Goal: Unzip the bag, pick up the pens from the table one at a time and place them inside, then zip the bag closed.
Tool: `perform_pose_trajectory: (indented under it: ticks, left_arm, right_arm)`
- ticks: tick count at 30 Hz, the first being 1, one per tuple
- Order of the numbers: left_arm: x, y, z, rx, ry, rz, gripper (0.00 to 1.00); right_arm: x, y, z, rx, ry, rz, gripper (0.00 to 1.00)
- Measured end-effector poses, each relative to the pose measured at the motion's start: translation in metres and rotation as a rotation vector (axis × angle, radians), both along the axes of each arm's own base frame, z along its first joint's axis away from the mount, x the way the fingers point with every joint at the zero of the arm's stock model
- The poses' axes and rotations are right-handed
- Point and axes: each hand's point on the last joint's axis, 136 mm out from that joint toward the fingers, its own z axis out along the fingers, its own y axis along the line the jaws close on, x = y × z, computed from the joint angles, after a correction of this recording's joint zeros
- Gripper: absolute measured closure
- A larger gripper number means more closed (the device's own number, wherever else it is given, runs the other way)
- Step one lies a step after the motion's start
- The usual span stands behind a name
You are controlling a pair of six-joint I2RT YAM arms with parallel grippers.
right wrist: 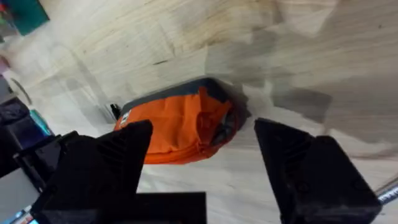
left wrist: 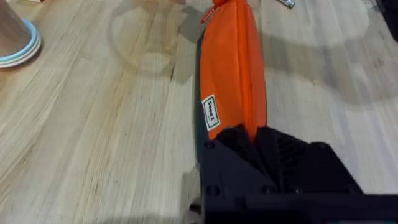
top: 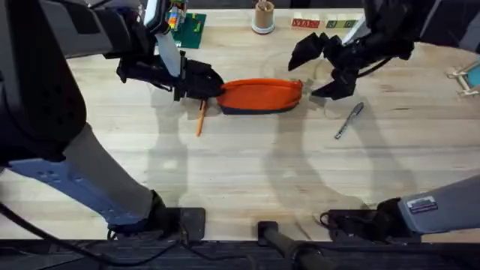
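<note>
The orange bag [top: 259, 95] is held upright in the middle of the table [top: 247, 172], its zipper side up. My left gripper [top: 212, 85] is shut on the bag's left end, and the left wrist view shows the bag [left wrist: 233, 68] running away from the clamped fingers [left wrist: 255, 140]. My right gripper [top: 315, 71] hangs open just off the bag's right end; in the right wrist view the bag [right wrist: 180, 127] sits beyond its spread fingertips [right wrist: 202, 140]. An orange pen [top: 200, 118] lies in front of the bag's left end. A silver pen [top: 349, 120] lies to the front right.
A wooden cup on a white base [top: 263, 16], a green board with coloured pieces [top: 187, 30] and small red blocks [top: 305, 24] stand along the far edge. A teal object [top: 471, 75] sits at the right edge. Bare wood stretches across the near half.
</note>
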Motion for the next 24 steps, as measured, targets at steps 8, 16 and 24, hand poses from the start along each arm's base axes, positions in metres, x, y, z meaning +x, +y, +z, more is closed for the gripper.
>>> perform_pose_trajectory:
  ticks: [8,16,24]
  left_arm:
    - [0.0,0.0,0.0,0.0,0.0,0.0,0.958]
    - [0.0,0.0,0.0,0.0,0.0,0.0,0.958]
    - [0.0,0.0,0.0,0.0,0.0,0.0,0.958]
  right_arm:
    - [-0.001,0.003,-0.001,-0.001,0.0,0.011,0.051]
    - [-0.005,0.006,-0.011,-0.005,0.037,0.021,0.087]
    - [-0.007,0.009,-0.014,-0.006,0.048,0.031,0.314]
